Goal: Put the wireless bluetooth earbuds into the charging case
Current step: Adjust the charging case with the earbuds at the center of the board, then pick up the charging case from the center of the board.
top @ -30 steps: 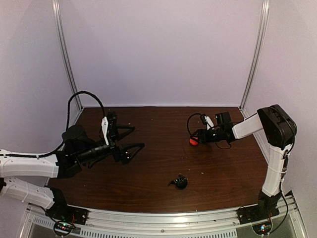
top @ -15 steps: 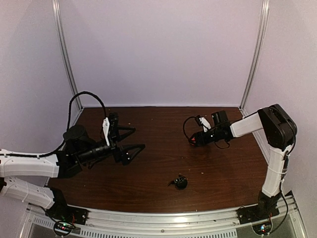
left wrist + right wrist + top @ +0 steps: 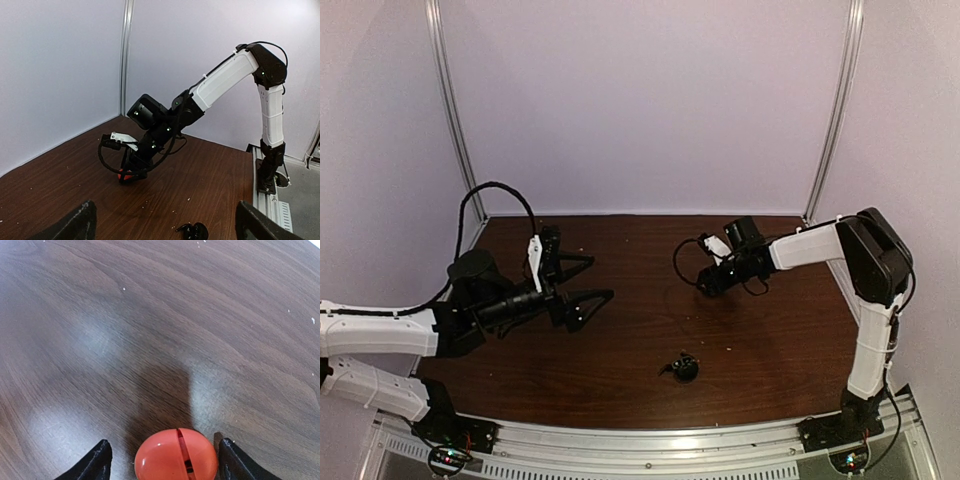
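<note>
A red-orange round charging case [image 3: 176,456] lies on the brown table between the fingers of my right gripper [image 3: 163,463]. A slit runs across it. The right finger stands close to it and a gap shows on the left, so the jaws are open. From the left wrist view the case [image 3: 126,175] peeks out under that gripper [image 3: 133,170]. In the top view the gripper [image 3: 705,285] covers it. My left gripper [image 3: 597,280] hovers open and empty at the table's left. The earbuds are too small to make out.
A small black round case [image 3: 682,369] lies open near the table's front middle, also visible low in the left wrist view [image 3: 195,231]. White crumbs speckle the wood. Metal frame posts [image 3: 832,110] and pale walls close in the back and sides.
My right gripper has slid left over the red case, which showed in front of it a second ago and is now covered in the top view. The left arm has stayed still.
</note>
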